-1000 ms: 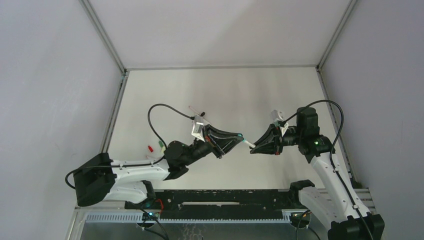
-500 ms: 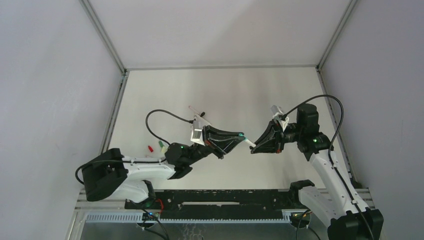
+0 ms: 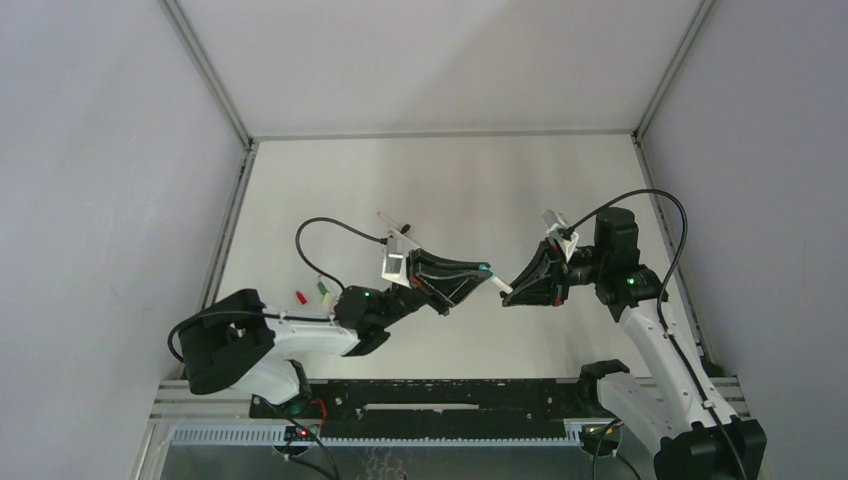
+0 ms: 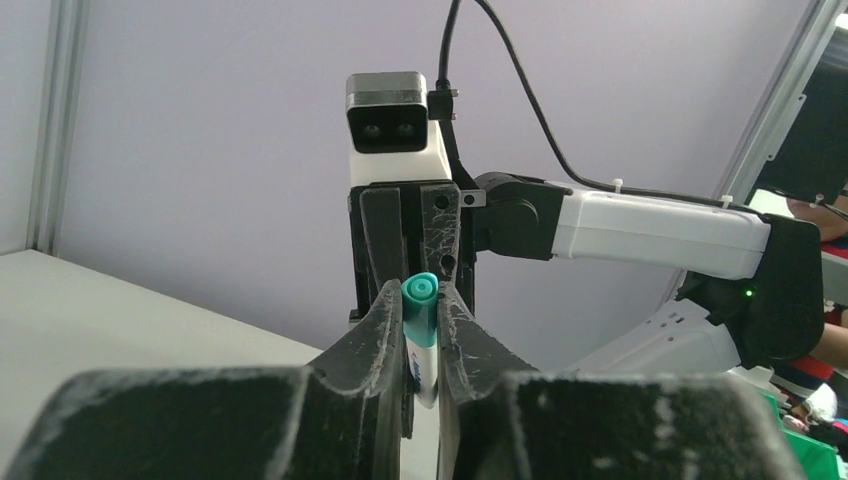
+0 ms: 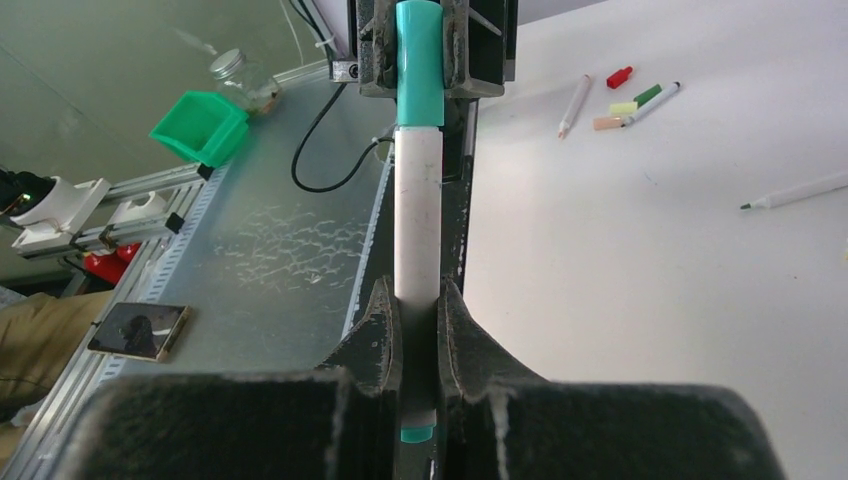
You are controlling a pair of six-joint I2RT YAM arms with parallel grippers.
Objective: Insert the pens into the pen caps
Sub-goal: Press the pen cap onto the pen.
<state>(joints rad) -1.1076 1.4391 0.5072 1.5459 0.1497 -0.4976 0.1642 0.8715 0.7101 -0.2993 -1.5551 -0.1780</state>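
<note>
You see a teal cap (image 5: 418, 60) on a white pen (image 5: 417, 210) with a teal band. On the pale worktop (image 5: 650, 280) lie a red cap (image 5: 620, 77), a yellow-green cap (image 5: 623, 108) and a peach cap (image 5: 606, 123). The bin (image 5: 200, 125) is green.

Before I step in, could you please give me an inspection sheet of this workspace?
Surface: pale table, no spills seen.
Job's things: teal cap and white pen held in line, barrel meeting cap; red cap, yellow-green cap, peach cap and four loose pens lying on the table.
Clutter: green bin, glass jar, phone, all off the table.
Grippers: left gripper, jaws shut on the teal cap; right gripper, jaws shut on the white pen.
Cables: black cable arcs over the left arm, another over the right, both clear of the jaws.
Surroundings: plain walls, metal frame.
</note>
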